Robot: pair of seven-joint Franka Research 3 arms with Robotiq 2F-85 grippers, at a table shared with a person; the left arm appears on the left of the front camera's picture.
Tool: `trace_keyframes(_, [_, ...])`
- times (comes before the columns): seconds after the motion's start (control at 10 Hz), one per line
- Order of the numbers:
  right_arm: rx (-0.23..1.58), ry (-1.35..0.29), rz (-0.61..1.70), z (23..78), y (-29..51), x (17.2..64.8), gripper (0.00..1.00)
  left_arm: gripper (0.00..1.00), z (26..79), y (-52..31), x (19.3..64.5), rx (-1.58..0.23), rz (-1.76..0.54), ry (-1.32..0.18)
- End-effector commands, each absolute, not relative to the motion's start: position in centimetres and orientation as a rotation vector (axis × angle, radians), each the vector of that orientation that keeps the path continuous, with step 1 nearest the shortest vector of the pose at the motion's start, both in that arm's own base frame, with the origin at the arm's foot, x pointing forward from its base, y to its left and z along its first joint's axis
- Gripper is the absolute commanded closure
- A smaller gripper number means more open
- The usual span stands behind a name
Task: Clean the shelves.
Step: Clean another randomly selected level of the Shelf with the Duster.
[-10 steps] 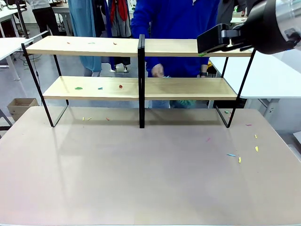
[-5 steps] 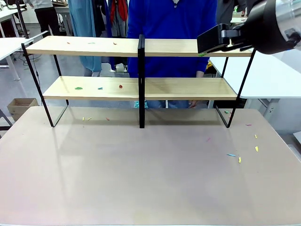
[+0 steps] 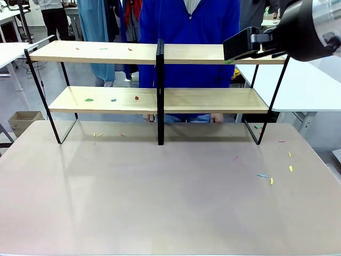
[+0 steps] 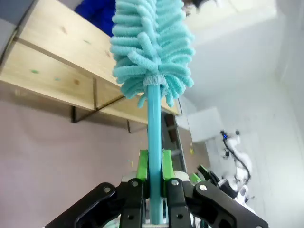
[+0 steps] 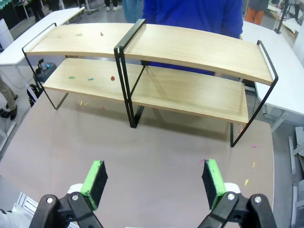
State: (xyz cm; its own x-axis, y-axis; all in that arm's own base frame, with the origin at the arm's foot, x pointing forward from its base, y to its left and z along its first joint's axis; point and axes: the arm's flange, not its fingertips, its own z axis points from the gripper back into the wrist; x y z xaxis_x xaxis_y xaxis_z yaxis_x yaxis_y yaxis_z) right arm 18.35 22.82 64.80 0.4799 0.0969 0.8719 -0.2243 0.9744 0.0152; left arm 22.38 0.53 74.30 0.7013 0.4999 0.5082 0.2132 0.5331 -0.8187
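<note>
Tabletop [image 3: 160, 202] bears one two-tier shelves [image 3: 106, 100]; left fingers [image 4: 142, 166] pinch one duster [image 4: 152, 42], right fingers [image 5: 95, 183] spread.

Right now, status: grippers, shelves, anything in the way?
Left gripper shut on teal duster. Right gripper open, empty. Shelves: coloured scraps on both left boards. Person close behind shelves.

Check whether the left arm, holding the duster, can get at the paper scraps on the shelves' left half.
Probably yes. The left gripper is shut on the duster, whose head points past the shelves. The scraps lie on open boards, and the right arm is over at the right end.
</note>
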Motion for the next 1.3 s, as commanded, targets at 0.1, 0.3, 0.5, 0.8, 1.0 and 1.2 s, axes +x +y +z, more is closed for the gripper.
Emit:
trace_keyframes(0.1, [0.139,-1.051,0.203,64.9,22.8,18.4,0.0,0.87,74.3,0.5,22.4,-1.021,0.195,-0.809])
trace_keyframes(0.3, [0.139,-1.051,0.203,64.9,22.8,18.4,0.0,0.87,74.3,-0.3,21.9,-1.015,0.166,-0.788])
trace_keyframes(0.5, [0.139,-1.051,0.203,64.9,22.8,18.4,0.0,0.87,74.9,-4.0,23.1,-0.967,0.11,-0.768])
trace_keyframes(0.8, [0.139,-1.051,0.203,64.9,22.8,18.4,0.0,0.87,74.8,-10.8,26.6,-0.881,0.077,-0.665])
trace_keyframes(1.0, [0.139,-1.051,0.203,64.9,22.8,18.4,0.0,0.87,73.9,-14.8,28.7,-0.765,0.11,-0.661])
trace_keyframes(1.2, [0.139,-1.051,0.203,64.9,22.8,18.4,0.0,0.87,72.5,-18.1,30.1,-0.726,0.051,-0.631])
